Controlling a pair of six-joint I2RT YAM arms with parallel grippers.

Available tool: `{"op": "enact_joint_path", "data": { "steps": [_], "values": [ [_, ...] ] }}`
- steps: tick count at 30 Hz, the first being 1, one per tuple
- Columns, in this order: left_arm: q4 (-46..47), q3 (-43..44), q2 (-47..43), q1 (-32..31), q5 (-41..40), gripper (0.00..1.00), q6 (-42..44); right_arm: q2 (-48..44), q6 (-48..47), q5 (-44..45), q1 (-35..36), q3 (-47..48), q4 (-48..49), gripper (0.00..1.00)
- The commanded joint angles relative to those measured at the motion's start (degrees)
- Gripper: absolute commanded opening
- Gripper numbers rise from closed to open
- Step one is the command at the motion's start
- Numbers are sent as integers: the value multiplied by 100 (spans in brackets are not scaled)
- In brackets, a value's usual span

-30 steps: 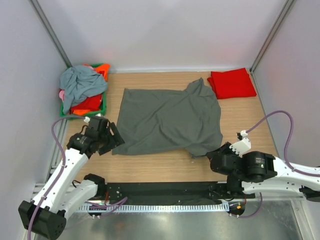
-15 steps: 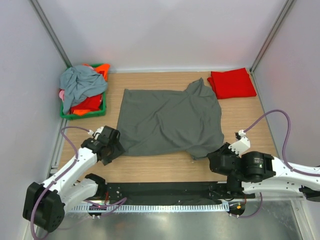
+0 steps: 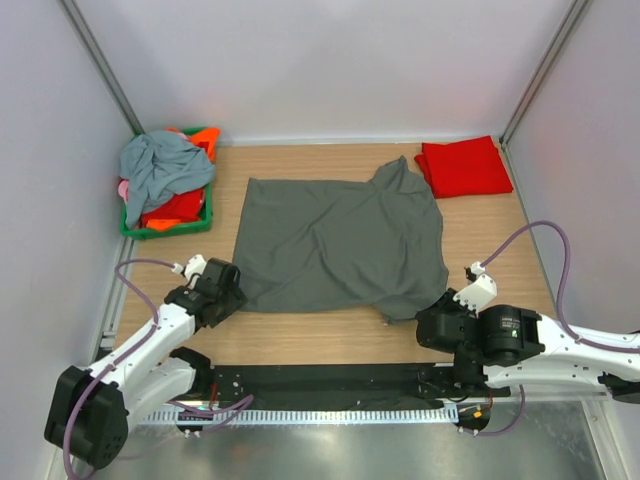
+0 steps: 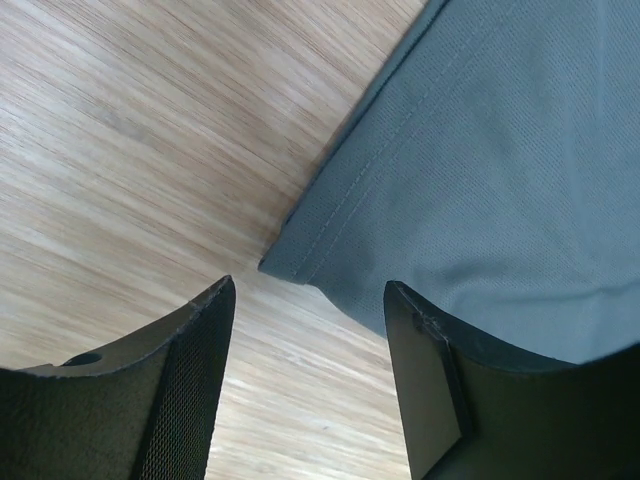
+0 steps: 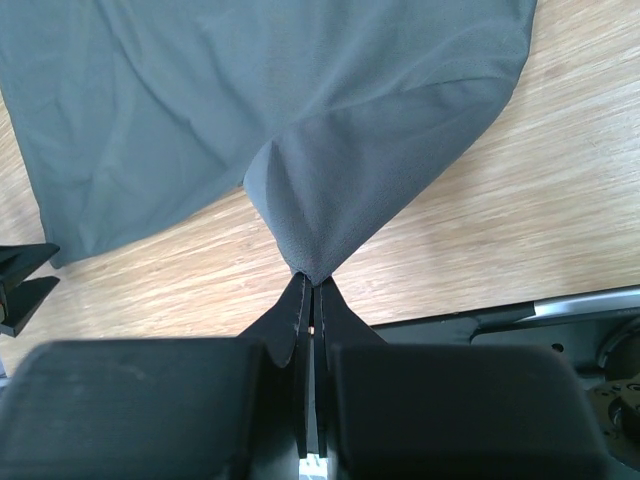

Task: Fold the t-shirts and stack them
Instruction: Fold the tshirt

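One folded, one begun, rest waiting.
Red t-shirt (image 3: 464, 166) folded far right; grey t-shirt (image 3: 340, 240) spread centre; right gripper (image 5: 308, 285) pinched tight on its near-right corner; left gripper (image 4: 310, 288) jaws apart astride near-left corner, holding nothing; unfolded shirts (image 3: 160, 170) heaped in green basket (image 3: 170, 230).

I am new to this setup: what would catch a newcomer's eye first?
A large dark grey t-shirt lies spread in the middle of the table. The right gripper is shut on its near right corner; the left gripper stands open at its near left corner. A folded red t-shirt sits far right, a heaped green basket far left.
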Motion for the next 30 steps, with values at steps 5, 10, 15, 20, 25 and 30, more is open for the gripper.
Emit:
{"op": "enact_joint_path", "data": {
  "steps": [5,10,15,20,25,30],
  "values": [
    [347,-144,126,-20,-457,57,-165,-8,0,197,17,20,-714,1],
    [672,-162,442,-29,-474,44,-174,-34,-62,197,17,11,-688,1],
    [760,-91,627,-20,-483,17,-104,-60,-115,170,26,11,-679,1],
    [313,49,276,-29,-342,0,-33,-34,-185,109,17,46,-705,1],
    [-582,216,-646,-20,-264,0,-60,115,-299,65,26,125,-758,1],
    [-786,173,-946,-99,149,0,-165,413,-747,-110,17,152,-434,1]
  ]
}}
